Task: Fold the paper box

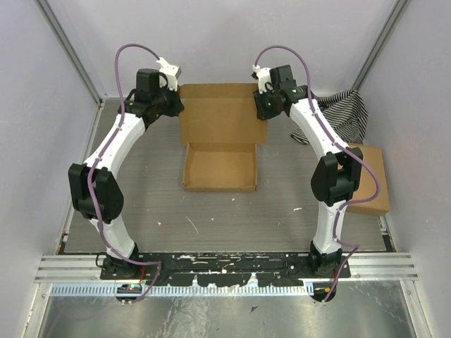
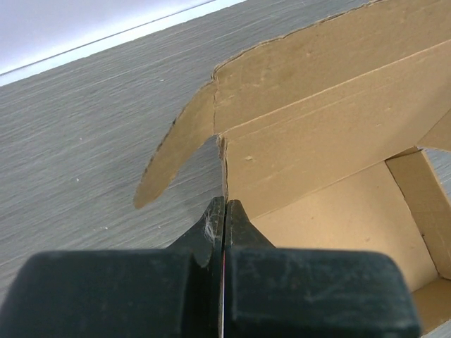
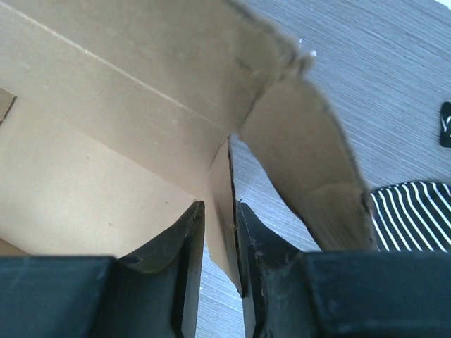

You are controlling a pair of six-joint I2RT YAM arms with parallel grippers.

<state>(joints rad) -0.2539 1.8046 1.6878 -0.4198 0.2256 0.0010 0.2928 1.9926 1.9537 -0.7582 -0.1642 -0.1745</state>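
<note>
Here, an open paper box (image 1: 220, 166).

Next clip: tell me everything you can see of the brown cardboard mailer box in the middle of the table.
The plain brown corrugated cardboard mailer box rests on the grey wood-grain table. It is a shallow rectangular tray with its walls up and nothing inside. Its lid panel is open on the far side, with a rounded tab at each outer corner. The right gripper is partly open around a thin flap at one corner. The left gripper, fingers shut, meets the other corner's crease; whether it grips is unclear.
</note>
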